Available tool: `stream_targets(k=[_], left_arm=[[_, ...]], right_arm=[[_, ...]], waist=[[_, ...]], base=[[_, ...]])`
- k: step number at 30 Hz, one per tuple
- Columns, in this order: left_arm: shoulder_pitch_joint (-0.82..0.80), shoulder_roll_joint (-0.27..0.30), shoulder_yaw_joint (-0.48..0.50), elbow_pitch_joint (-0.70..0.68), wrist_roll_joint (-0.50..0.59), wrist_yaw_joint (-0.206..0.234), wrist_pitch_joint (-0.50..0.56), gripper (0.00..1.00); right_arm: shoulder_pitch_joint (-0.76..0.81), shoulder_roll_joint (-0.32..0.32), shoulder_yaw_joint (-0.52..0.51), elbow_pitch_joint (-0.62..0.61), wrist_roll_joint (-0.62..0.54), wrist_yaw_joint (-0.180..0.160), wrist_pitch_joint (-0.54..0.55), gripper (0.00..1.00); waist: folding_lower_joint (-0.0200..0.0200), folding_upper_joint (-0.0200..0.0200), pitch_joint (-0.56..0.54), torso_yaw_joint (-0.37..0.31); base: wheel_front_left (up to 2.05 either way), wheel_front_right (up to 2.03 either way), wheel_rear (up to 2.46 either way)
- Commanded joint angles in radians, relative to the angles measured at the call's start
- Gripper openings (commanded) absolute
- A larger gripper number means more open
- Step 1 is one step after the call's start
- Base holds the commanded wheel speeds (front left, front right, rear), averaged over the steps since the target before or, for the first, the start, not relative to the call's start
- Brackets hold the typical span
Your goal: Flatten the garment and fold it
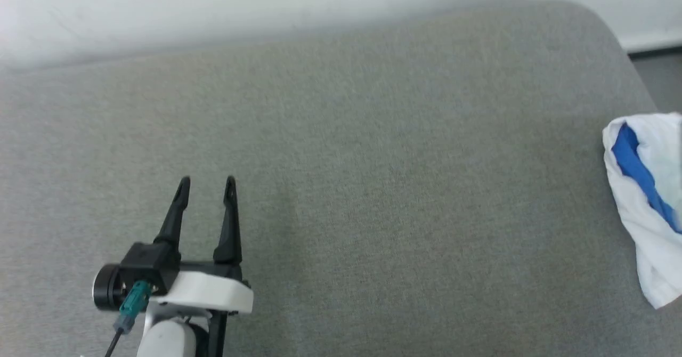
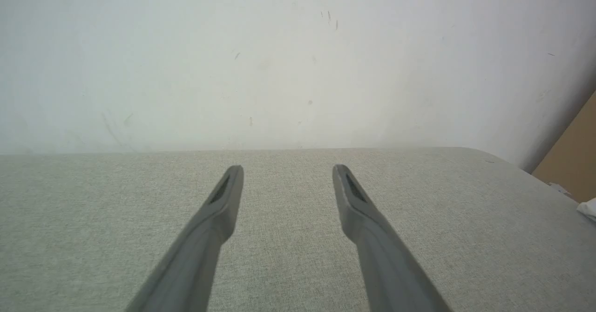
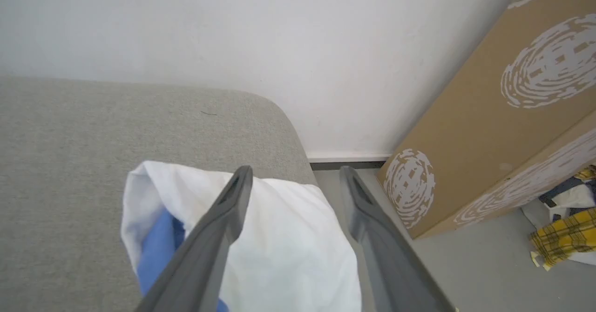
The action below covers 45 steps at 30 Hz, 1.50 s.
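Lower left, the left gripper [image 1: 208, 178] is spread wide and empty over a grey cushion [image 1: 373, 160]. The right gripper [image 3: 295, 168], also spread and empty, is above the bunched garment [image 3: 288, 242].

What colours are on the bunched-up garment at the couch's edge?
The garment is white with bright blue parts; it shows best in the right wrist view.

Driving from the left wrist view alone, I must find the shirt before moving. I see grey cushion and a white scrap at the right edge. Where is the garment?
Observer: The garment lies bunched at the right end of the grey cushion, far from the left gripper.
Operator: Does the right gripper hold it?
Observer: No; the right gripper is open, one finger over the bundle.
Operator: Is it flat?
Observer: No, crumpled, with blue fabric tucked inside white folds.
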<state>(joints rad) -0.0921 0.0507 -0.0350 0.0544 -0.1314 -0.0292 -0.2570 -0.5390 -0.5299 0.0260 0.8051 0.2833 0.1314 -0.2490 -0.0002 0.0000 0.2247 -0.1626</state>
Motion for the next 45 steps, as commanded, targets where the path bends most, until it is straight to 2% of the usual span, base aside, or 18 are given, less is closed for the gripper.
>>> stream_targets(k=[1,5,12,17,23,28,39,40,45], left_arm=[[0.017,0.0,0.008,0.006,-0.007,0.009,-0.005,1.0],[0.036,0.0,0.026,0.015,-0.011,0.012,-0.005,1.0],[0.052,0.007,0.067,0.037,-0.008,0.011,-0.005,1.0],[0.071,0.027,0.097,0.071,-0.006,0.009,-0.005,1.0],[0.102,0.064,0.103,0.114,0.0,-0.013,-0.005,1.0],[0.109,0.064,0.083,0.127,0.008,-0.025,-0.005,1.0],[0.102,0.058,0.072,0.136,0.02,-0.025,-0.005,1.0],[0.106,0.061,0.072,0.133,0.016,-0.023,0.001,0.0],[0.106,0.06,0.071,0.13,0.018,-0.022,0.006,0.0]], right_arm=[[0.037,0.038,-0.017,-0.052,-0.024,-0.001,-0.008,1.0],[0.136,0.147,-0.05,-0.232,-0.076,-0.001,-0.01,1.0],[0.273,0.341,-0.041,-0.51,-0.121,-0.001,0.041,1.0],[0.365,0.426,-0.034,-0.638,-0.149,-0.001,0.09,1.0],[0.494,0.465,-0.039,-0.733,-0.162,-0.001,0.115,1.0],[0.578,0.477,-0.058,-0.792,-0.185,-0.001,0.135,1.0],[0.625,0.479,-0.055,-0.848,-0.21,-0.001,0.153,1.0],[0.613,0.476,-0.055,-0.843,-0.203,0.0,0.152,0.0],[0.612,0.475,-0.055,-0.841,-0.205,0.0,0.153,0.0]], waist=[[0.0002,0.0,-0.079,0.026],[0.0002,0.0,-0.111,0.053],[0.0002,0.0,-0.141,0.105],[0.0002,0.0,-0.157,0.127],[0.0002,0.0,-0.177,0.133],[0.0002,0.0,-0.18,0.131],[0.0002,0.0,-0.181,0.123],[0.0002,0.0,-0.18,0.123],[0.0003,0.0,-0.181,0.123]], base=[[0.0,0.0,0.0],[0.0,0.0,0.0],[0.0,0.0,0.0],[0.0,0.0,0.0],[0.0,0.0,0.0],[0.0,0.0,0.0],[0.0,0.0,0.0],[0.0,0.0,0.0],[0.0,0.0,0.0]])
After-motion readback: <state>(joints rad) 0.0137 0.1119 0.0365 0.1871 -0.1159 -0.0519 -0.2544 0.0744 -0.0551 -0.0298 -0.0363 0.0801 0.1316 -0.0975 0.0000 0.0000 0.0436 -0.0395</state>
